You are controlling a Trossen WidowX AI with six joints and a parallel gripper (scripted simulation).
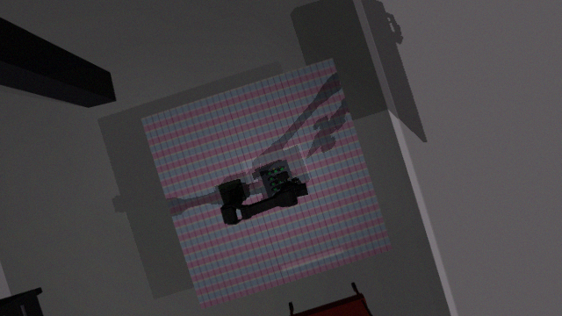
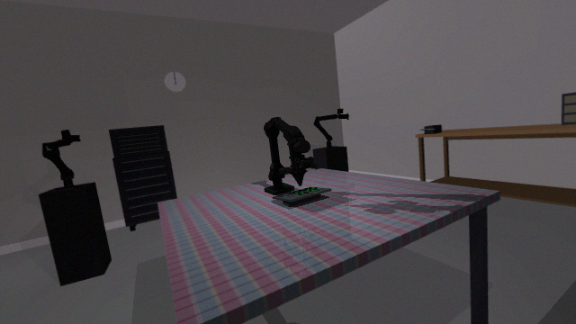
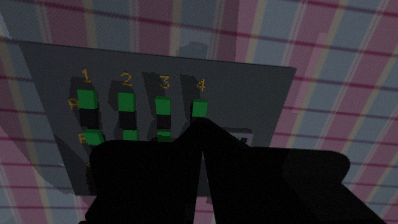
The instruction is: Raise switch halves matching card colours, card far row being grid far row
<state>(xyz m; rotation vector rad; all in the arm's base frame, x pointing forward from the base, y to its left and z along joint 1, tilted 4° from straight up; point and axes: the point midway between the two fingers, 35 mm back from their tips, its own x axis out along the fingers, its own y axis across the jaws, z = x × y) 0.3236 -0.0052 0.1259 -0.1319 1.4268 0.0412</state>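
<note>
Above a striped cloth, exterior view: black gripper [image 2: 300, 184] [image 3: 201, 123], pinched narrow, over the grey switch panel [image 2: 302, 196] [image 3: 165, 70] | wrist view alone: yellow numerals, blocky green-black switches, card apparently half-hidden

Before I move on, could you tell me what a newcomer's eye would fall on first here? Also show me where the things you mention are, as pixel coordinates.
Probably the pink-and-blue plaid tabletop [image 1: 211, 149] [image 2: 252, 252], filling the middle of the top view. Next, the black robot arm [image 1: 268, 204] [image 2: 274, 148] standing on it, then the grey switch panel [image 1: 268, 191] [image 2: 281, 198] [image 3: 240, 85] with green-and-dark switches beneath its fingers.

Open air separates fingers [image 2: 300, 184] from panel [image 2: 288, 197] [image 3: 240, 80].
</note>
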